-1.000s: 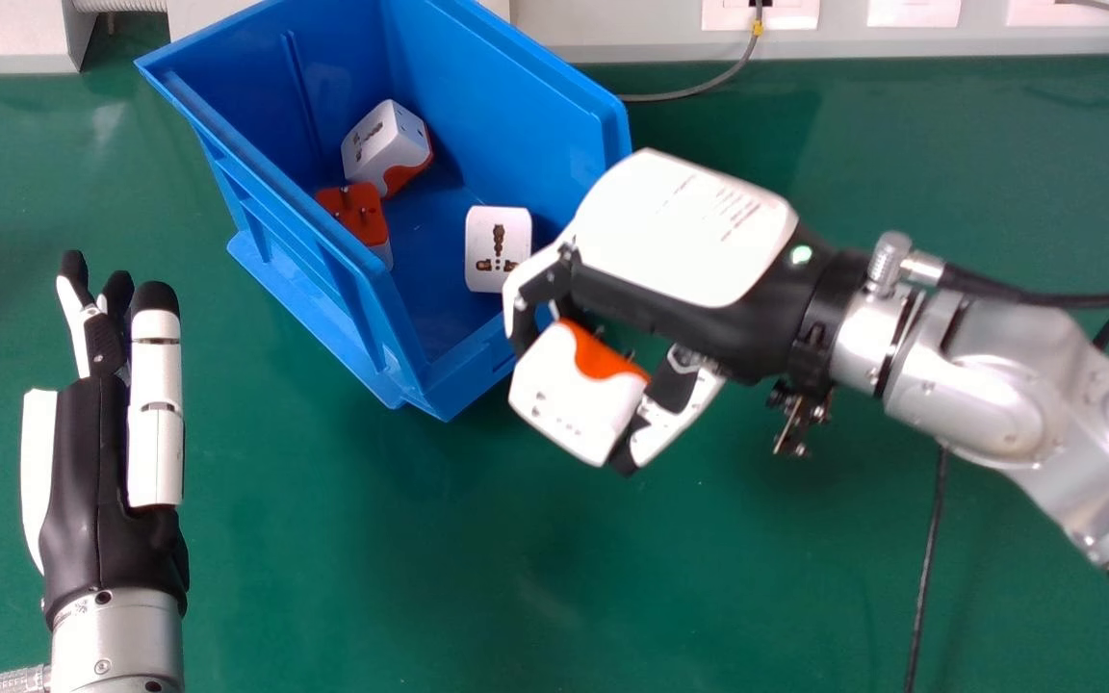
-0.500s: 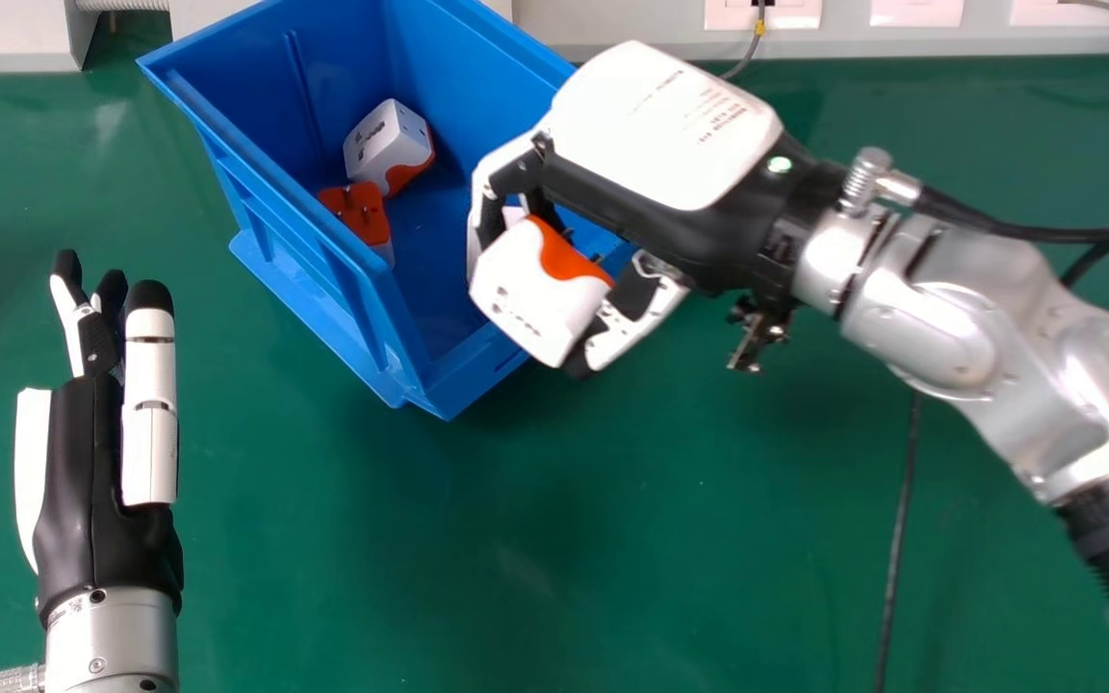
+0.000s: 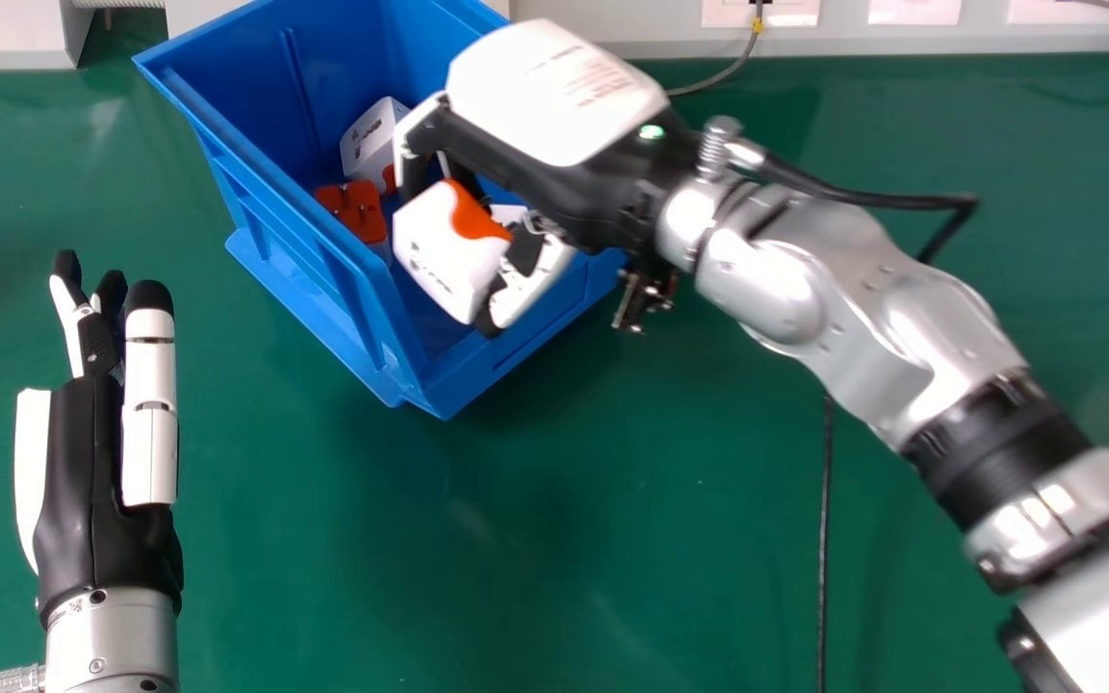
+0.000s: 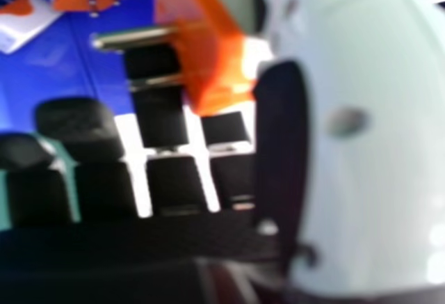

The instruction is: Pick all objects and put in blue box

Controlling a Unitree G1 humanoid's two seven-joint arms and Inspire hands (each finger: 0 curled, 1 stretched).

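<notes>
The right hand's fingers [image 3: 425,140], curled nearly closed, are clasping a white-and-orange adapter [image 3: 449,250] over the blue box [image 3: 323,279], upper centre of the frame, where releasing too close to its near rim [image 3: 468,366] could be sending it tumbling onto the bench [image 3: 612,529], the left hand [image 3: 102,462] idling lower left.

Box [image 3: 352,289] is placed on far part of table [image 3: 612,539], left of centre. Inside: first adapter [image 3: 367,140] is set far, second adapter [image 3: 352,207] nearer, third adapter [image 3: 508,214] to their right. Fourth adapter [image 3: 449,260] is held in right hand [image 3: 554,96] above box's near part. Left hand [image 3: 83,500] is positioned near left.
</notes>
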